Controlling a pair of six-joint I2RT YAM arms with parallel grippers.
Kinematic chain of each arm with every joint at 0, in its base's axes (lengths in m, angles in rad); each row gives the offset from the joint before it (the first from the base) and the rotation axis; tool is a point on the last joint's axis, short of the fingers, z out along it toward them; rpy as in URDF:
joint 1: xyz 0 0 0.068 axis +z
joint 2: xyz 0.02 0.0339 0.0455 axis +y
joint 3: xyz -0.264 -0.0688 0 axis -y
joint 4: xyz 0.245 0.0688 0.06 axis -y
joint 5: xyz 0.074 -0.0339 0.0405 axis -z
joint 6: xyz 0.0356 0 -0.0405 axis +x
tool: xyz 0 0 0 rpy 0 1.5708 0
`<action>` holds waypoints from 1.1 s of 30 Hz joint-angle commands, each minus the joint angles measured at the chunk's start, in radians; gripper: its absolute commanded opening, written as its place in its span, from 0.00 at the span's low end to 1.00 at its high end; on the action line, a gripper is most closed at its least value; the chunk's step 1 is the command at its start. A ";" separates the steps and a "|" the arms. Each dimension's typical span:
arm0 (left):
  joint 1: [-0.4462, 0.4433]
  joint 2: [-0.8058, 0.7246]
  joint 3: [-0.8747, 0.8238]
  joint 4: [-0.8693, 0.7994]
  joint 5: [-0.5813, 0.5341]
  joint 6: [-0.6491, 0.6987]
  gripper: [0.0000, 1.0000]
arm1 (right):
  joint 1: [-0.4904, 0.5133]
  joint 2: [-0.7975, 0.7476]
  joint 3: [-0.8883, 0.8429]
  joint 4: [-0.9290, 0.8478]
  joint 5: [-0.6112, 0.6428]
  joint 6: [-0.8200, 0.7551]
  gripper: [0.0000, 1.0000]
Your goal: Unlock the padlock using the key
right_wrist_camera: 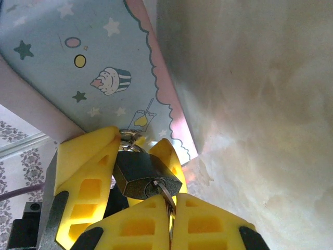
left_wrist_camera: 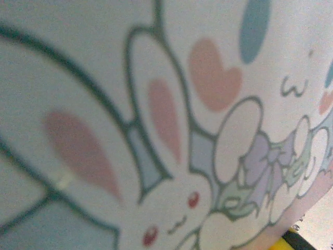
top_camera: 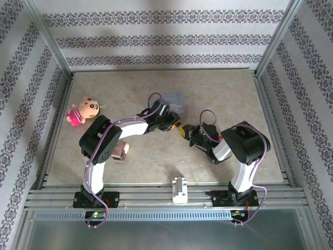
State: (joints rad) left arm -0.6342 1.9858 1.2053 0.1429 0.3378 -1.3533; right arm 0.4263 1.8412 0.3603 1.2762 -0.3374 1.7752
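The left pincer (right_wrist_camera: 134, 150) is releasing the padlock (right_wrist_camera: 145, 174) and the right pincer (right_wrist_camera: 169, 225) holds tight the key (right_wrist_camera: 166, 198) in it, so a crooked twist could bend the key.

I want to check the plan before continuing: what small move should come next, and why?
Probably the right hand should twist the key: it sits in the keyhole of the padlock, which the left hand is releasing.

1. Blade of key (right_wrist_camera: 165, 194) sits hidden inside padlock (right_wrist_camera: 146, 174); bow buried between right gripper (right_wrist_camera: 170, 211) fingers (right_wrist_camera: 213, 221).
2. Most of shackle (right_wrist_camera: 127, 137) hidden behind left gripper (right_wrist_camera: 134, 151).
3. Left wrist view: tin (left_wrist_camera: 166, 104) blurred, cut off on all sides.
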 commanded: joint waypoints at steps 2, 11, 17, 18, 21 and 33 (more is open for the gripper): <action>-0.045 0.042 -0.052 -0.083 0.260 -0.079 0.39 | -0.003 0.000 0.032 0.112 0.173 0.033 0.00; -0.041 0.032 -0.058 -0.071 0.252 -0.082 0.59 | 0.000 -0.010 0.003 0.110 0.221 0.034 0.00; -0.029 -0.029 -0.091 -0.084 0.228 -0.055 0.82 | 0.002 0.008 0.006 0.110 0.196 0.002 0.14; -0.026 -0.042 -0.092 -0.095 0.221 -0.042 0.85 | 0.002 0.010 0.008 0.110 0.193 -0.010 0.19; -0.019 -0.085 -0.092 -0.137 0.200 -0.002 0.93 | 0.003 0.012 0.001 0.110 0.190 -0.040 0.23; 0.011 -0.249 -0.109 -0.254 0.077 0.127 0.99 | -0.001 -0.055 -0.053 0.107 0.148 -0.204 0.40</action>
State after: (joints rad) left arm -0.6407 1.7905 1.0988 -0.0265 0.4671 -1.2881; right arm 0.4290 1.8328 0.3054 1.3289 -0.1677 1.6691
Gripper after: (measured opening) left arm 0.994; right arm 0.399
